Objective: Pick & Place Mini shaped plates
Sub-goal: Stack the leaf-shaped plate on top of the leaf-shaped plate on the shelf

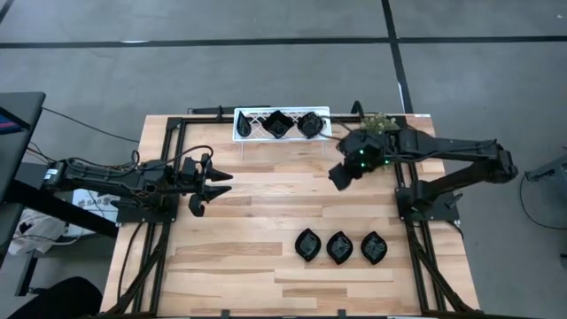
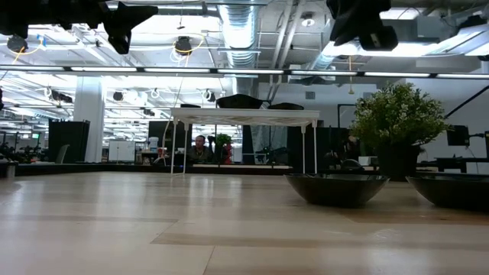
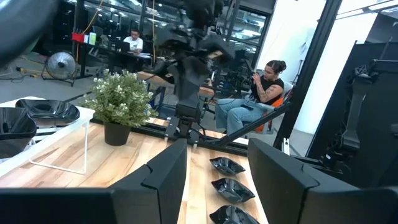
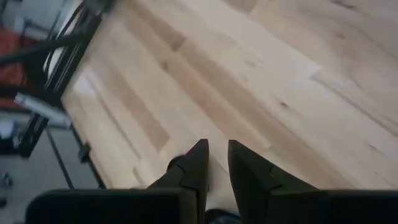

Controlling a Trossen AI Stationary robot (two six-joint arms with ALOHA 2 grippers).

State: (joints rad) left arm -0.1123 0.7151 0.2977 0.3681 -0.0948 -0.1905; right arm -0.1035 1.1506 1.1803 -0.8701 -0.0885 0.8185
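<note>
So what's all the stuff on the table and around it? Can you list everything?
Mini shaped plates on table: three, glossy black, in a row on the near right part of the wood.
Mini shaped plates in tray: three, black, side by side.
Lattice tray: one, white, far edge of the table.
Potted plant: one, green, just right of the tray.
Table: one, light wood.
People: at least two, seated in the room behind.
Left gripper: dark, open, empty, over the table's left.
Right gripper: dark, fingers slightly apart, empty, raised near the plant.
</note>
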